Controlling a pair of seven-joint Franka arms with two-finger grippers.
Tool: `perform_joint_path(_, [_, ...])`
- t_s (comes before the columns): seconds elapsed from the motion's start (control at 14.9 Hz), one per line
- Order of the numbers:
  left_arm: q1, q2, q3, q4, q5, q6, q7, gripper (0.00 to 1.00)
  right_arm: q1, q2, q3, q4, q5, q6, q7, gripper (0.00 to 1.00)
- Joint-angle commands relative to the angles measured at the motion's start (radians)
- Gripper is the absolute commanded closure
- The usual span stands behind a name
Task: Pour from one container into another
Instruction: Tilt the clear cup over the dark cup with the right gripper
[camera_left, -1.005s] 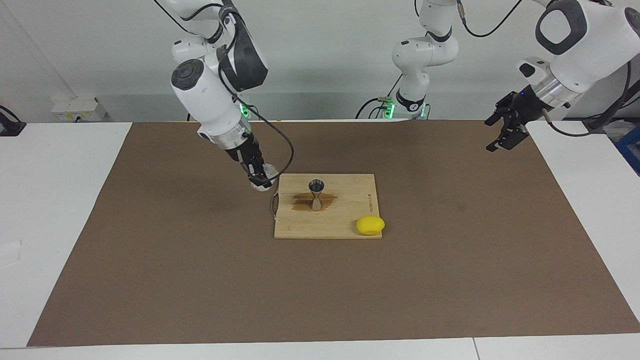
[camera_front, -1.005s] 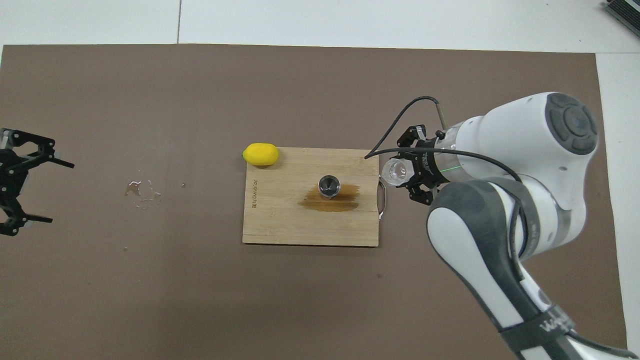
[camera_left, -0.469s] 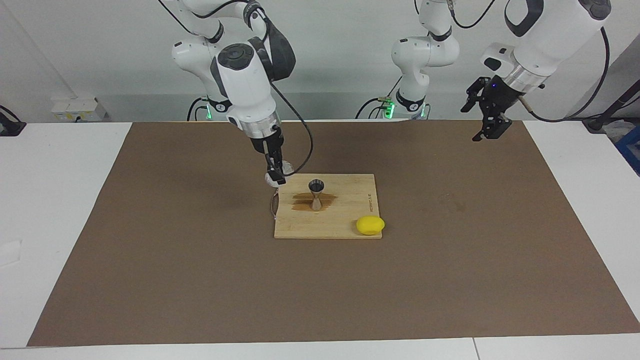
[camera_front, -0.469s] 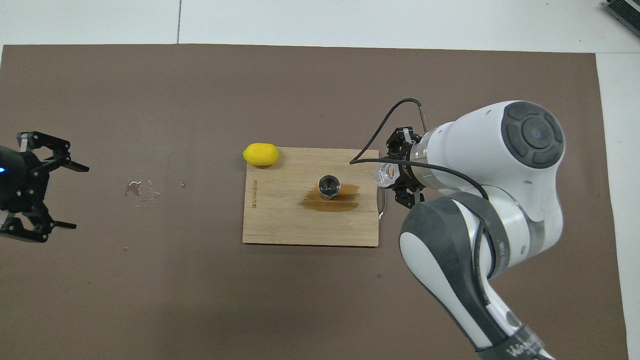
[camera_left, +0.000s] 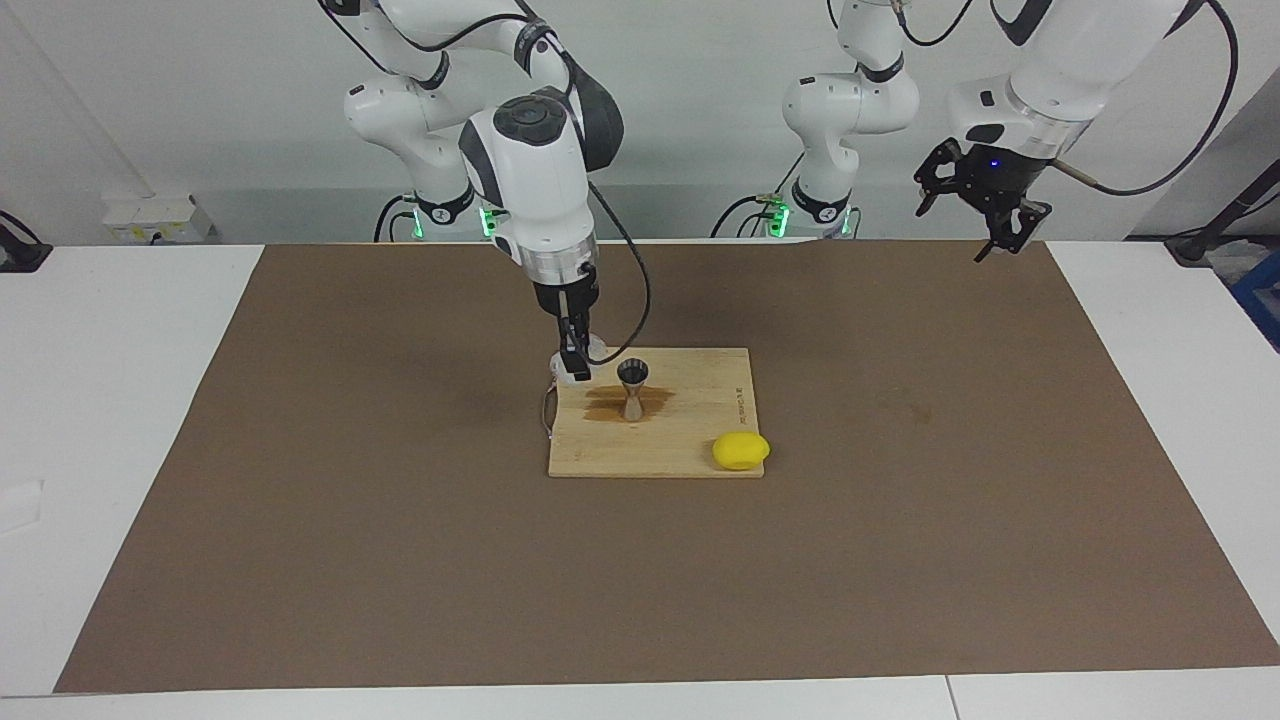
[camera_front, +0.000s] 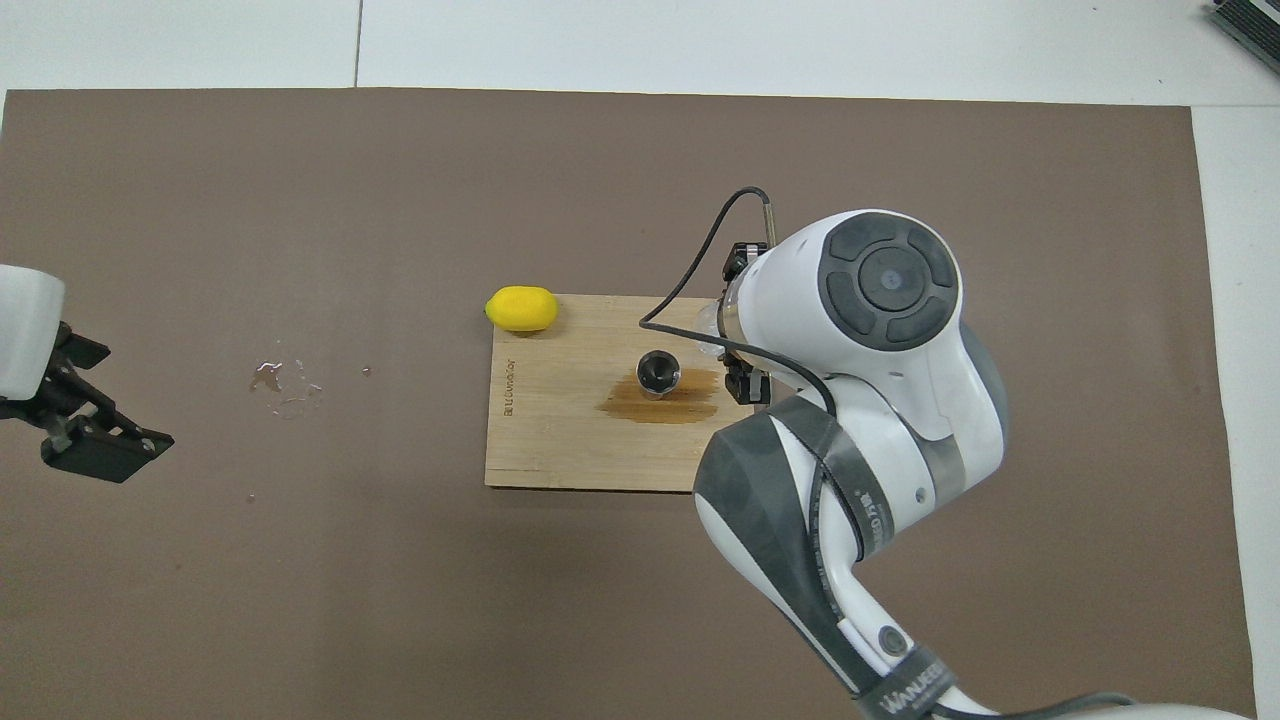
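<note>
Two arms work over the bench (camera_left: 900, 560). The right gripper (camera_left: 574, 362) hangs over the edge of the wooden cutting board (camera_left: 680, 450) toward the right arm's end, its jaws pinching the clear cup (camera_left: 592, 352), which is held above the board just beside the metal jigger (camera_left: 632, 388). That jigger stands upright on the board, on a brown wet stain (camera_left: 610, 404). A yellow lemon (camera_left: 741, 450) lies at the board's corner. The left gripper (camera_left: 985, 205) waits raised over the brown mat (camera_left: 400, 560), jaws spread.
</note>
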Motion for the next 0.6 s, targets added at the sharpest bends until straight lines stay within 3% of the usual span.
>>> perform_joint_path(0.0, [0.006,-0.009,0.009,-0.014,0.019,-0.009,-0.151,0.0,0.023,0.038,0.002,0.041,-0.062,0.005,0.043,1.0])
perform_joint_path(0.27, [-0.006,-0.009,0.008,-0.014,0.088,0.014,-0.159,0.0,0.04,0.043,0.002,0.029,-0.083,0.006,0.054,1.0])
perform_joint_path(0.54, [-0.002,-0.028,0.005,-0.052,0.102,0.017,-0.468,0.0,0.073,0.027,0.002,-0.014,-0.12,0.005,0.056,1.0])
